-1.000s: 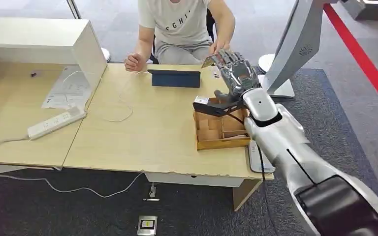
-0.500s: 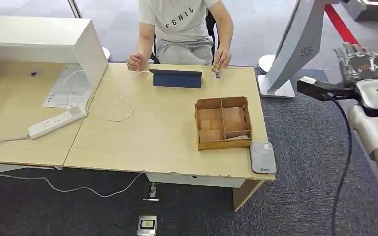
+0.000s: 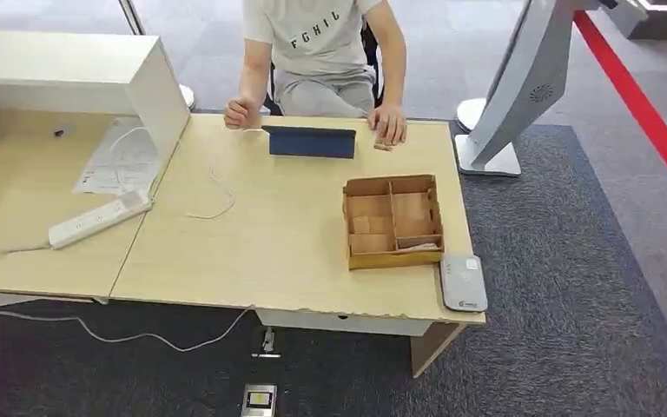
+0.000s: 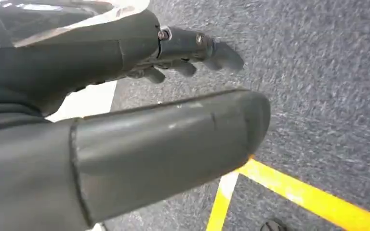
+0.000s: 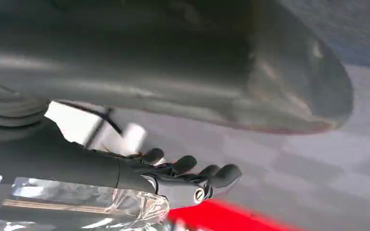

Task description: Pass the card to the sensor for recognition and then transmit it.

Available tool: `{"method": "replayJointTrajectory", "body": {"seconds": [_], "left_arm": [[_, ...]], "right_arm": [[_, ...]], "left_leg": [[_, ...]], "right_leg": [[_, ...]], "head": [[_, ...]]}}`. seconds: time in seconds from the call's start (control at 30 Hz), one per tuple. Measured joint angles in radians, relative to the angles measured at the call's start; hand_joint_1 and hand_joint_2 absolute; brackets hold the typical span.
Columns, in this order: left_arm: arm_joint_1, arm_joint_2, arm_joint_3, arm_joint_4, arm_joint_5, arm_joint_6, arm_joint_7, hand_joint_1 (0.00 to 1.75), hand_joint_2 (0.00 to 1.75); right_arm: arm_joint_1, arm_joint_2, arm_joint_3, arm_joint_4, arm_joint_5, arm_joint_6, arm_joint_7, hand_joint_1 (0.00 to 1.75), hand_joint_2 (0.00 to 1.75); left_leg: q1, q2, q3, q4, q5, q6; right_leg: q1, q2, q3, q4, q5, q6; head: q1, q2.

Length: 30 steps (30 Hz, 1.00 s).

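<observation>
1. One desk (image 3: 295,252) held one divided wooden box (image 3: 392,220), one dark tablet (image 3: 310,141), one white card reader (image 3: 463,281) at the near corner
2. One person (image 3: 321,43) sat behind it; the card (image 3: 383,146) lay under their hand (image 3: 389,124)
3. Left hand (image 4: 125,110) and right hand (image 5: 173,168) hung empty, fingers apart
4. The right arm, raised beside the desk half a second earlier, had left the head view

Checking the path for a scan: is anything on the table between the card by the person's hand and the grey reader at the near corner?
Yes: the wooden divided box sits between the card, under the person's hand, and the grey reader.
</observation>
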Motion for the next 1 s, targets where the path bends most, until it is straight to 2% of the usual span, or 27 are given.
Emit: {"method": "replayJointTrajectory", "body": {"seconds": [0.1, 0.2, 0.33, 0.43, 0.5, 0.53, 0.6, 0.7, 0.83, 1.0], "left_arm": [[-0.003, -0.006, 0.0, 0.0, -0.016, -0.009, -0.022, 0.0, 0.0], [-0.007, -0.014, 0.0, 0.001, -0.033, -0.01, -0.034, 0.0, 0.0], [-0.011, -0.019, -0.002, 0.001, -0.063, -0.003, -0.045, 0.0, 0.0], [-0.012, -0.02, -0.003, 0.0, -0.08, 0.002, -0.049, 0.0, 0.0], [-0.012, -0.018, -0.003, 0.0, -0.084, 0.005, -0.051, 0.0, 0.0], [-0.013, -0.017, -0.003, 0.0, -0.083, 0.007, -0.051, 0.0, 0.0], [-0.013, -0.015, -0.003, 0.0, -0.08, 0.011, -0.05, 0.0, 0.0], [-0.013, -0.014, -0.003, 0.0, -0.094, 0.011, -0.048, 0.0, 0.0], [-0.014, -0.017, -0.004, 0.0, -0.08, 0.018, -0.058, 0.0, 0.0], [-0.014, -0.025, -0.004, 0.0, -0.092, 0.003, -0.063, 0.0, 0.0]], "right_arm": [[0.084, 0.1, -0.11, 0.012, -0.055, -0.02, 0.145, 0.0, 0.0], [0.134, 0.215, -0.184, 0.02, -0.095, -0.024, 0.237, 0.0, 0.0], [0.157, 0.363, -0.248, 0.029, -0.166, -0.048, 0.266, 0.0, 0.0], [0.17, 0.428, -0.257, 0.034, -0.142, -0.052, 0.243, 0.0, 0.0], [0.17, 0.441, -0.273, 0.035, -0.142, -0.052, 0.195, 0.0, 0.0], [0.17, 0.442, -0.278, 0.036, -0.143, -0.035, 0.142, 0.0, 0.0], [0.17, 0.437, -0.287, 0.037, -0.139, 0.015, 0.059, 0.0, 0.0], [0.17, 0.422, -0.292, 0.037, -0.095, 0.117, 0.0, 0.0, 0.0], [0.171, 0.42, -0.291, 0.039, -0.055, 0.166, -0.016, 0.0, 0.0], [0.173, 0.447, -0.281, 0.043, 0.01, 0.196, 0.031, 0.0, 0.0]], "left_leg": [[0.002, 0.003, 0.003, -0.001, 0.0, -0.001], [0.002, 0.003, 0.005, -0.001, -0.001, -0.004], [0.003, 0.007, 0.008, -0.001, -0.001, -0.007], [0.002, 0.008, 0.008, -0.001, 0.0, -0.007], [0.002, 0.009, 0.008, -0.001, 0.0, -0.007], [0.002, 0.009, 0.008, -0.001, 0.0, -0.007], [0.001, 0.01, 0.008, -0.001, 0.0, -0.007], [-0.001, 0.01, 0.009, -0.001, 0.0, -0.007], [-0.001, 0.01, 0.009, -0.001, -0.001, -0.007], [0.0, 0.01, 0.009, -0.001, -0.001, -0.007]], "right_leg": [[0.003, 0.002, 0.0, 0.0, -0.001, -0.002], [0.002, 0.003, 0.0, 0.002, -0.002, -0.004], [0.003, 0.006, 0.0, 0.004, -0.003, -0.006], [0.002, 0.006, -0.001, 0.006, -0.003, -0.007], [0.002, 0.007, -0.001, 0.006, -0.003, -0.007], [0.002, 0.007, -0.001, 0.006, -0.003, -0.007], [0.001, 0.007, -0.001, 0.005, -0.003, -0.006], [-0.001, 0.007, -0.001, 0.005, -0.003, -0.006], [-0.001, 0.007, -0.001, 0.005, -0.003, -0.006], [-0.001, 0.007, -0.001, 0.005, -0.003, -0.006]], "head": [[0.0, 0.0], [-0.001, 0.0], [0.001, 0.0], [0.0, 0.0], [0.0, 0.0], [0.001, 0.0], [0.001, 0.0], [0.0, 0.0], [0.0, 0.0], [0.0, 0.0]]}}
